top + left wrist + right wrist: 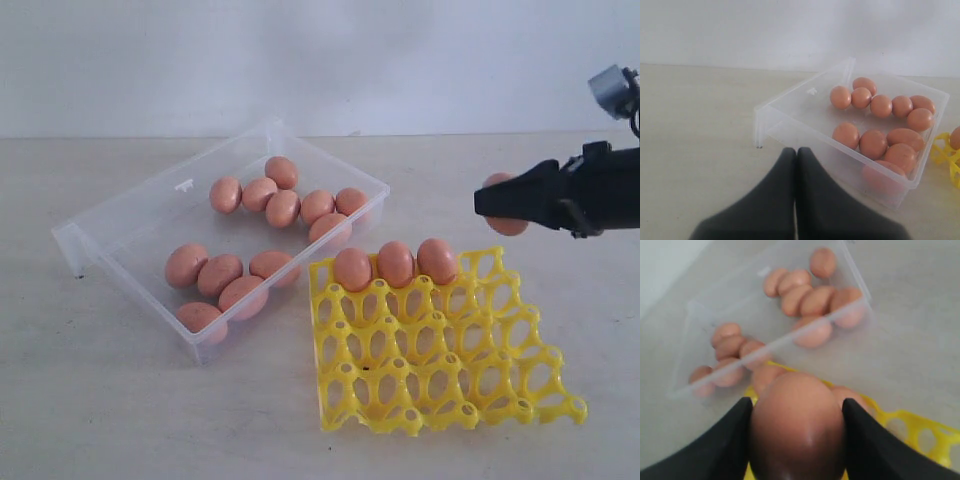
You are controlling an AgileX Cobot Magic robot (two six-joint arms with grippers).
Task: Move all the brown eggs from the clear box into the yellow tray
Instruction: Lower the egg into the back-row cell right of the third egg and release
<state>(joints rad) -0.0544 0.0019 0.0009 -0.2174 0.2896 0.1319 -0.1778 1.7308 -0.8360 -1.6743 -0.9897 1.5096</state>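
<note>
Gripping one smooth, orange-brown oval egg (797, 440) between its two black fingers (730, 445), the right gripper (498, 204) hangs near the far right corner of the bright yellow plastic lattice egg tray (450, 412), with the egg raised off the cups. Three more brown eggs (396, 264) sit side by side in the tray's far row, starting at its left corner. A dozen others lie in the shallow rectangular box of clear, slightly frosted plastic (130, 215). They form two clusters, seven (283, 208) toward its far right end and five (219, 273) along its near wall. The tray lies flat on the pale beige tabletop (100, 400), just beside the box's near right corner. The left gripper (796, 152), seen only through its own wrist camera, has its dark fingers pressed together and clasps nothing. It is poised well back from the box, on the side away from the tray.
</note>
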